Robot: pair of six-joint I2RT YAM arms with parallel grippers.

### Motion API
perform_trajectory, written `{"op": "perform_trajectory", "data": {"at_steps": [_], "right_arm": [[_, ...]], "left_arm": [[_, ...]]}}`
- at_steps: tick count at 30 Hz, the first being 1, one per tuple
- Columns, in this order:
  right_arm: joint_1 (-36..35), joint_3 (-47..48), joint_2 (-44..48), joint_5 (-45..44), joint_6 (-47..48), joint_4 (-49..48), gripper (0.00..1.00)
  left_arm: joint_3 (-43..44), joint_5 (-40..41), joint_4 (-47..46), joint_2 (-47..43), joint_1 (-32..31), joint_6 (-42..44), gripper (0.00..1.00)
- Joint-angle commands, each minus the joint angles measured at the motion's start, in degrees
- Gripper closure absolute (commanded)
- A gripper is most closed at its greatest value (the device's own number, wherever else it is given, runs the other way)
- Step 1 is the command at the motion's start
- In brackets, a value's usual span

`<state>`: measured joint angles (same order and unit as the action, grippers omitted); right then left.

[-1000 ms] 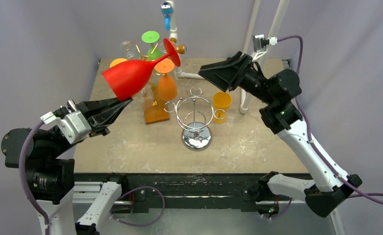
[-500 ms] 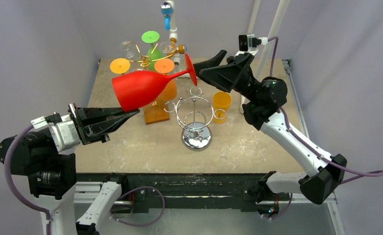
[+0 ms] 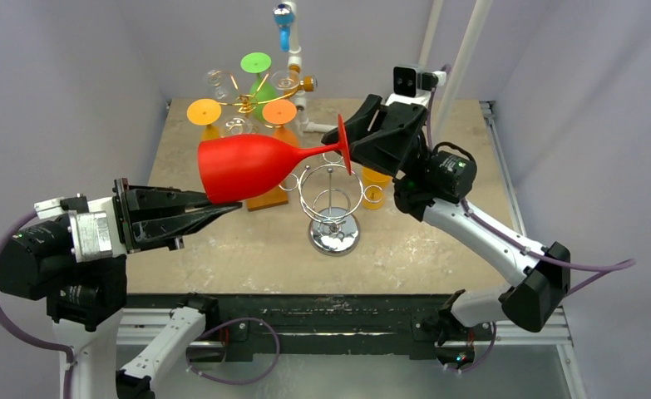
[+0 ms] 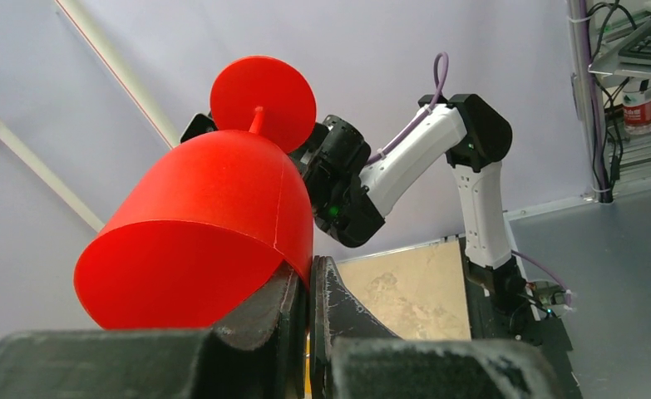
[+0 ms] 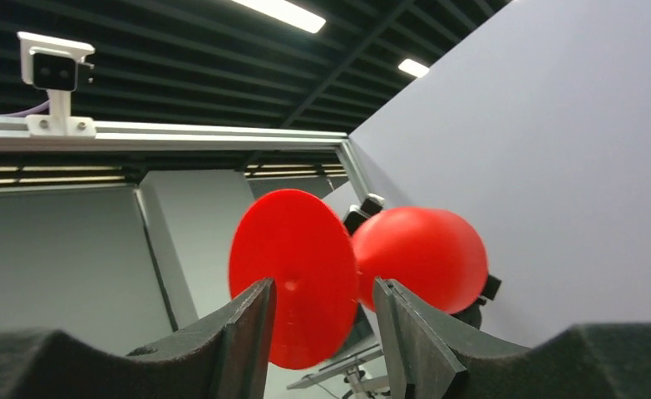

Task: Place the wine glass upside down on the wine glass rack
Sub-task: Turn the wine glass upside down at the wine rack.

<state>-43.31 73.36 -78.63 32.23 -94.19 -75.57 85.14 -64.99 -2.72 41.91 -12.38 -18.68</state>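
A red wine glass (image 3: 247,166) is held level in the air, its foot (image 3: 343,143) pointing right. My left gripper (image 3: 226,205) is shut on the rim of the bowl; in the left wrist view the gripper (image 4: 312,266) pinches the red wall (image 4: 214,224). My right gripper (image 3: 351,137) is open, with its jaws on either side of the foot disc (image 5: 293,274); a gap shows at the right finger (image 5: 409,332). The bowl (image 5: 421,258) lies beyond the disc. The gold wine glass rack (image 3: 244,103) stands at the back, with several glasses hanging upside down on it.
A chrome wire stand (image 3: 332,208) sits mid-table, right below the glass stem. An orange cup (image 3: 377,174) stands to its right, partly behind my right arm. White poles (image 3: 463,58) rise at the back right.
The left arm has swung the glass to the right and down until it lies level. My right gripper has moved up to the foot, and its jaws have narrowed.
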Motion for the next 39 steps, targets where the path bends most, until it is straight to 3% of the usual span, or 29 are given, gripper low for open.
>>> {"op": "perform_trajectory", "data": {"at_steps": [1,3,5,7,9,11,12,14,15,17,22,25,31,36,39], "right_arm": [[-0.45,0.3,2.38,0.56,-2.25,-6.62,0.45],[-0.4,0.78,2.68,0.68,-1.9,-6.17,0.48],[-0.4,1.59,2.78,1.08,-1.64,-5.24,0.58],[-0.4,2.23,2.93,1.57,-1.08,-3.18,0.75],[-0.43,2.47,3.23,1.57,-0.71,-1.68,0.99],[-0.41,2.38,3.89,1.66,0.46,0.54,1.0],[-0.38,2.45,4.23,2.25,1.23,1.78,1.0],[-0.17,2.49,4.86,3.12,2.9,4.05,1.0],[0.17,3.05,5.07,3.49,4.1,6.27,1.0],[0.39,5.07,5.59,4.45,8.12,13.19,1.0],[0.61,13.25,6.53,4.23,24.13,40.21,1.0],[0.73,17.0,5.07,4.16,28.16,49.85,1.0],[0.52,18.19,2.95,4.64,29.19,57.15,1.0],[0.34,15.97,2.78,6.08,27.2,57.31,1.0],[0.09,15.51,2.61,6.75,26.89,58.17,1.0]], "left_arm": [[1.33,0.32,4.62,0.5,-1.72,4.14,1.0],[1.33,0.83,7.21,0.45,-2.13,5.94,1.0],[1.33,1.47,9.09,0.53,-2.44,8.07,1.0],[1.23,1.61,10.41,0.75,-2.47,9.48,1.0],[1.0,1.94,11.72,0.88,-2.47,10.98,1.0],[0.98,3.6,14.56,0.89,-2.47,13.85,0.95],[0.99,5.29,16.58,0.89,-2.47,16.05,0.79],[1.41,9.82,23.6,0.6,-2.47,22.77,0.31],[1.62,12.06,27.48,0.48,-2.47,26.22,0.14],[1.33,17.75,35.05,0.1,-2.47,32.96,0.03],[-2.06,31.85,44.28,-4.04,-2.49,42.41,0.0],[-2.36,37.47,44.71,-6.35,-2.47,41.76,0.0],[-2.43,31.11,42.27,-8.2,-2.47,46.63,0.0],[-3.11,16.01,45.33,-2.84,-2.47,59.67,0.0],[-3.81,13.57,43.99,1.14,-2.47,63.15,0.0]]}}
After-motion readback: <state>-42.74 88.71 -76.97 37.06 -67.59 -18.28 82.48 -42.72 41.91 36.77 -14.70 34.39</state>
